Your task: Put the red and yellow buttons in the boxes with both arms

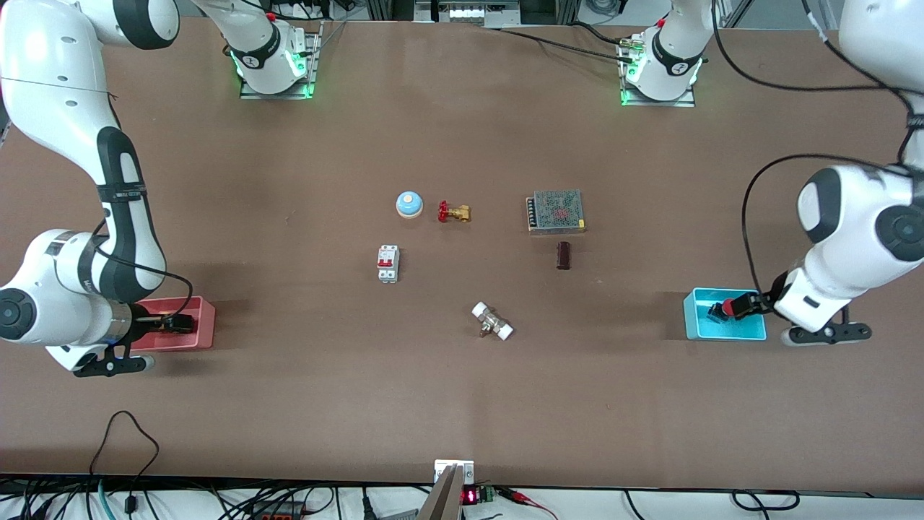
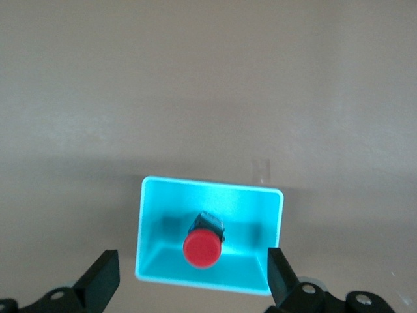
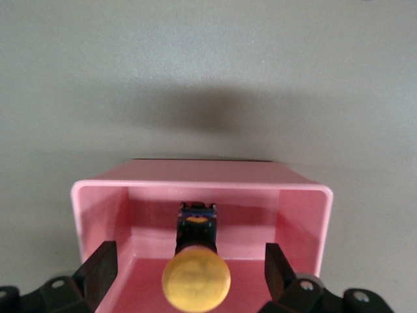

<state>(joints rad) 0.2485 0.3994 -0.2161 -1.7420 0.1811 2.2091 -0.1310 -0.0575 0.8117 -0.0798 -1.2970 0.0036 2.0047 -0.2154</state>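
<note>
While both arms bent low at opposite ends of the table, each wrist pointed nearly straight down with its pincer hanging over a box. At the left arm's end, the left gripper (image 1: 743,306) hung over the cyan box (image 1: 693,318), its fingers (image 2: 101,277) spread wide apart and holding nothing; the red button (image 2: 202,246) lay between them in the box, cap toward the wrist camera, touching neither finger. At the right arm's end, the right gripper (image 1: 177,323) hung over the pink box (image 1: 206,325), forearm folded down from a raised elbow, its fingers (image 3: 98,267) likewise spread wide; the yellow button (image 3: 195,280) lay between them in the box, black body pointing away from the wrist, clear of both fingers. Between the two grippers, mid-table, stood a blue bell (image 1: 408,204), a brass valve (image 1: 453,211) and a breaker (image 1: 388,263).
</note>
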